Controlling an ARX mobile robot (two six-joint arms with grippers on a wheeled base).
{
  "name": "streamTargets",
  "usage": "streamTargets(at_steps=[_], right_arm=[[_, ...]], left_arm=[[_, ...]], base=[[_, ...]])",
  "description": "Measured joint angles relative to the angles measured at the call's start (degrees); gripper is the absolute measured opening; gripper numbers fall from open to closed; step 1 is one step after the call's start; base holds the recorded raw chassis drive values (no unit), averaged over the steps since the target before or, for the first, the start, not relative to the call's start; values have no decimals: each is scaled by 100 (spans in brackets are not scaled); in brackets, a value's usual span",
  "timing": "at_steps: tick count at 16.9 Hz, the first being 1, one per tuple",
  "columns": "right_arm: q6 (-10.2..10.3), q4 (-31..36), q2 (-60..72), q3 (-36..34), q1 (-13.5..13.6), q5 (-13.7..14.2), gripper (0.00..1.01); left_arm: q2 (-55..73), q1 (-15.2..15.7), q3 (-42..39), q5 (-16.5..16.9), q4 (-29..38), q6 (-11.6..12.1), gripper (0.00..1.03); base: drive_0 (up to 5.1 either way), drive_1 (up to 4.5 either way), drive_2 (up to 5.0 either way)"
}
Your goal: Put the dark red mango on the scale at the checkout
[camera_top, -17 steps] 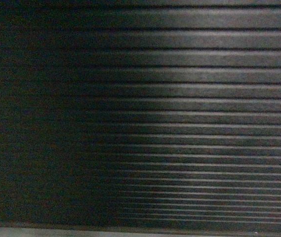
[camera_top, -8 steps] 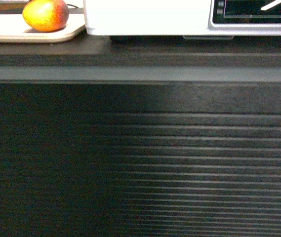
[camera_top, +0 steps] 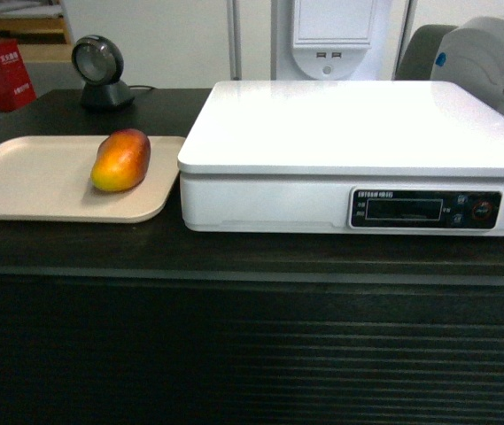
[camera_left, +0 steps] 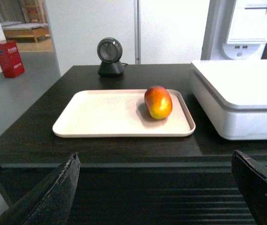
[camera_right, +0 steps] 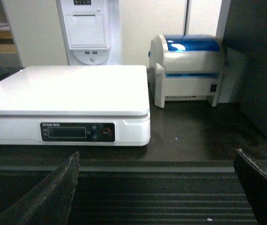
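Left gripper (camera_left: 154,187) open; dark red mango (camera_top: 121,160), scale (camera_top: 358,159) visible.

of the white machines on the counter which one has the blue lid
The printer, standing right of the scale. Its rounded top is blue; the scale is flat and all white with a dark display panel.

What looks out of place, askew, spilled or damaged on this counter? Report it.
Nothing stands out. The dark red-to-yellow oval mango lies intact on the flat beige tray, beside the large white box scale, whose platter is bare. No spill shows on the dark counter.
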Motion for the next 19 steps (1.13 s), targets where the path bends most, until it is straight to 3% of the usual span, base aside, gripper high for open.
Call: streamTargets(at_steps=[19], right_arm=[[-4,-4,0,0,0,-2,98]], left_arm=[[0,0,2,-4,0,0,98]], base=[[0,0,0]])
